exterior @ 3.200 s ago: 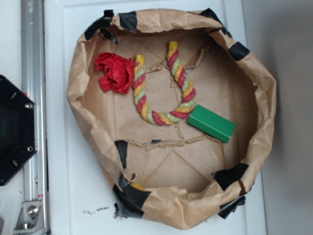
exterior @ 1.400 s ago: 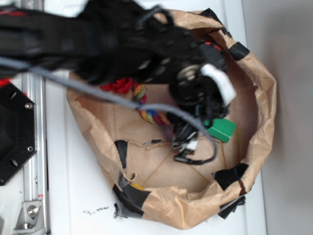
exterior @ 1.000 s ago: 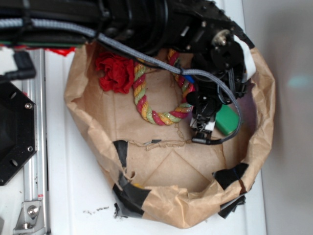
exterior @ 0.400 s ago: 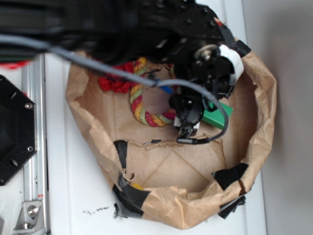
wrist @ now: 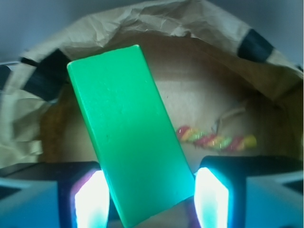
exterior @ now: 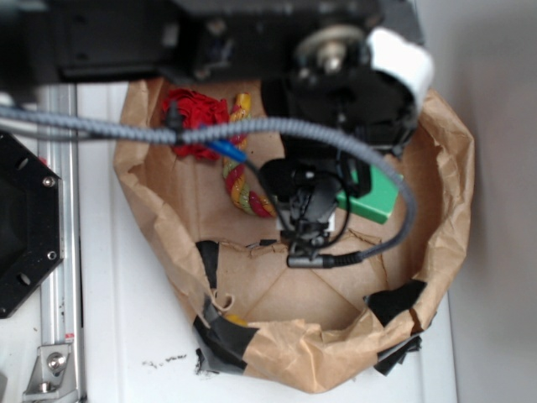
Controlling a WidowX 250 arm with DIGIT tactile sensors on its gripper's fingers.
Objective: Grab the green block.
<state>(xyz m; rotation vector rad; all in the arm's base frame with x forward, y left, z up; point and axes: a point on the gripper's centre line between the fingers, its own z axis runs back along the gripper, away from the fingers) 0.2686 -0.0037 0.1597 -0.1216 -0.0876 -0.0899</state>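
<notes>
The pincer (wrist: 149, 197) has a grip, its two glowing pads (wrist: 89, 199) set wide apart with the green block (wrist: 128, 142) between them. The block's lower end fills the gap; its left edge is at the left pad, its right edge at the right pad. The pads hold the block between them.

In the wrist view the block's long axis runs away from the pincer, tilted so its far end leans left. In the exterior view the green block (exterior: 369, 197) is held up off the floor of the brown paper bowl (exterior: 457, 168), toward its right side, mostly hidden under the black arm (exterior: 336, 101). The twisted multicolour rope (exterior: 239, 172) lies just left of it, with a crumpled red piece (exterior: 195, 113) beyond that. The bowl sits on a white tabletop (exterior: 126, 336).
</notes>
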